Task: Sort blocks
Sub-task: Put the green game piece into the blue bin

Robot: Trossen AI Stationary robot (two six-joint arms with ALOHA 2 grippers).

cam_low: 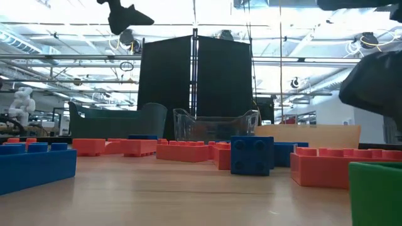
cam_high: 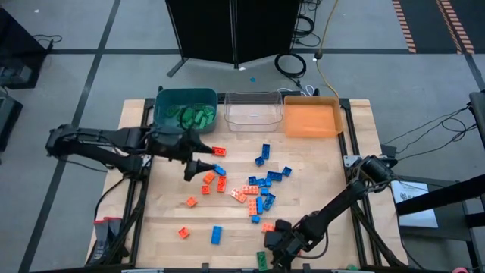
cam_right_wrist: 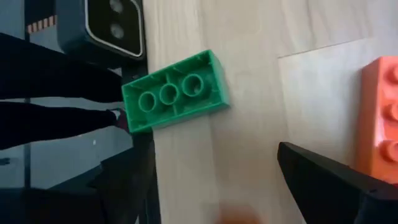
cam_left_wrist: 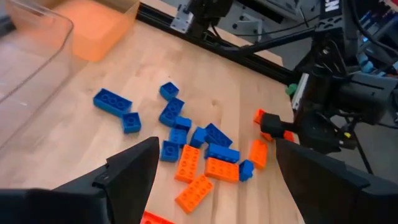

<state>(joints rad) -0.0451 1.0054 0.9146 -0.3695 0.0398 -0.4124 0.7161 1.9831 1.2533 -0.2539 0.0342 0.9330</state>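
We find the wooden table (cam_high: 318,189) carrying three bins along its far edge: a teal bin (cam_high: 185,106) holding green blocks (cam_high: 191,116), a clear bin (cam_high: 253,111) beside it, and an orange bin (cam_high: 311,117) next to that. The clear and orange bins are empty.

The remaining blocks lie loose on the table. A cluster of blue blocks (cam_high: 267,179) and orange-red blocks (cam_high: 244,193) sits near the middle, with a few more orange-red ones (cam_high: 208,179) to its left. A single blue block (cam_high: 217,234) and a small orange-red block (cam_high: 183,232) lie nearer the front edge. One green block (cam_right_wrist: 173,91) lies upside down at the front edge of the table, hollow underside showing, just beside the right arm's tool.

The left gripper (cam_high: 206,157) is over the table in front of the teal bin, near an orange-red block (cam_high: 219,151). In the left wrist view its fingers (cam_left_wrist: 129,173) stand wide apart with nothing between them, well above the blocks.

The right gripper (cam_high: 274,244) is low at the front of the table, close to the green block (cam_high: 261,259). In the right wrist view its fingers (cam_right_wrist: 323,177) are spread, with bare wood between them; an orange-red block (cam_right_wrist: 379,118) lies just outside one finger.

In the low view, blue (cam_low: 252,154) and orange-red (cam_low: 186,150) blocks stand in the foreground with the three bins behind.
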